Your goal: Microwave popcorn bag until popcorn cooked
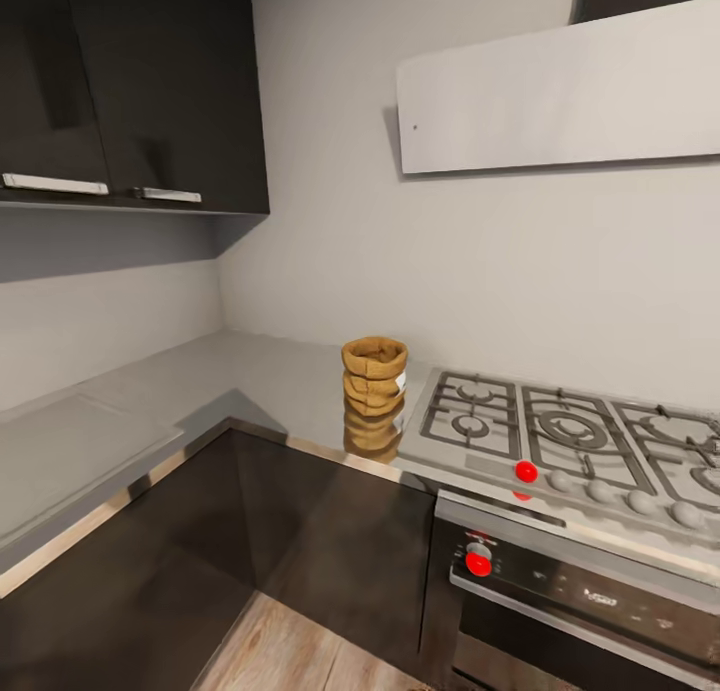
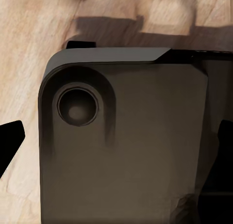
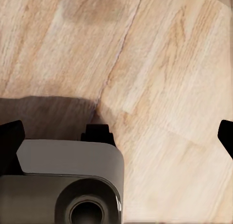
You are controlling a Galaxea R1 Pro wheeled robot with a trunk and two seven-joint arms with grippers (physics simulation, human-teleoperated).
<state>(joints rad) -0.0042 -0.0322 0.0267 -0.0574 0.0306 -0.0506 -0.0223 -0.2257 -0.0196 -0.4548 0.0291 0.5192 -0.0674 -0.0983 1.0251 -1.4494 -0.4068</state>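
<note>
1. Upright, the bag (image 1: 374, 373) stands on the counter (image 1: 250, 371) near its front edge, just beside the hob (image 1: 570, 441).
2. Both wrist views face wooden floor (image 3: 160, 63); I cannot tell either gripper's state.

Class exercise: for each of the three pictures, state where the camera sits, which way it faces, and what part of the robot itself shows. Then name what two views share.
Head view: high on the robot, facing a kitchen corner: popcorn bag on the countertop beside the hob.
Left wrist view: on the left arm, facing down at the robot's grey base and the wood floor.
Right wrist view: on the right arm, facing down.
Both wrist views share floor and base.
</note>
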